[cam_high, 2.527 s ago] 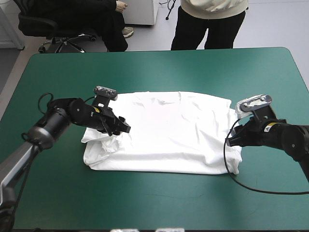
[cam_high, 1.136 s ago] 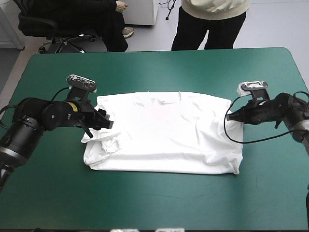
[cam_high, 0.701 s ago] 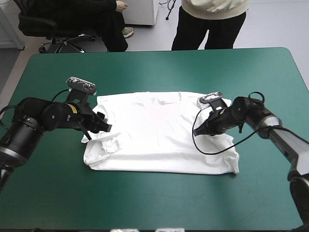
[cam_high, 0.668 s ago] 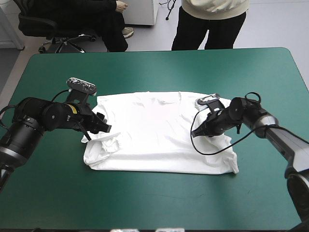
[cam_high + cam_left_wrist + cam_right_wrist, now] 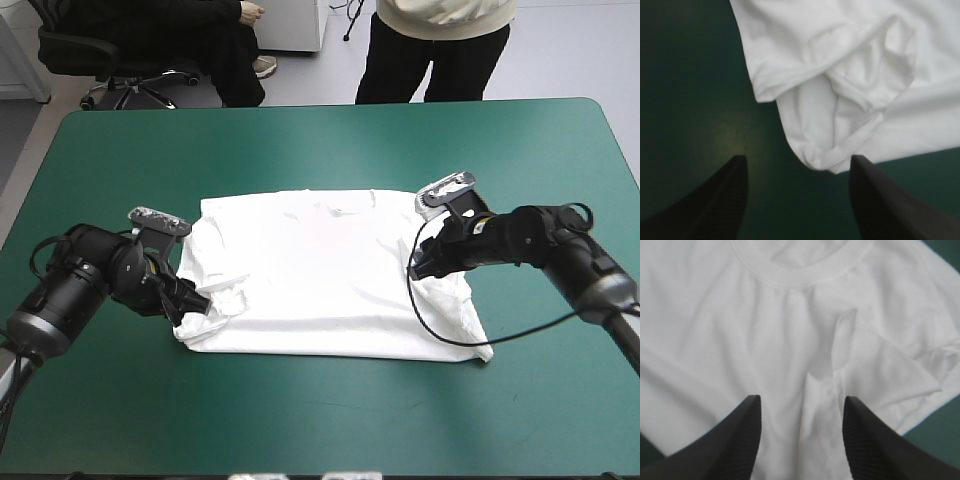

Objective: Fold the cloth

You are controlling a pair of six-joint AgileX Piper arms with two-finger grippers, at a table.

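A: T-shirt (image 5: pixel 330 280)?
B: Spread on the table (image 5: pixel 300 140), mid-cover.
A: Grippers?
B: Left gripper (image 5: pixel 797 162) released, at the T-shirt's crumpled sleeve. Right gripper (image 5: pixel 802 402) released over the T-shirt, raised fold between fingers.

— How is the light over the table?
— Bright and even, from overhead. The teal-green cover (image 5: pixel 300 400) is lit flatly, and only a thin soft shadow runs under the T-shirt's (image 5: pixel 330 270) near hem.
— And at the wrists?
— The left wrist view is dim. The cover is almost black there, and the T-shirt glows white. In the right wrist view, soft grey shading fills the creases.
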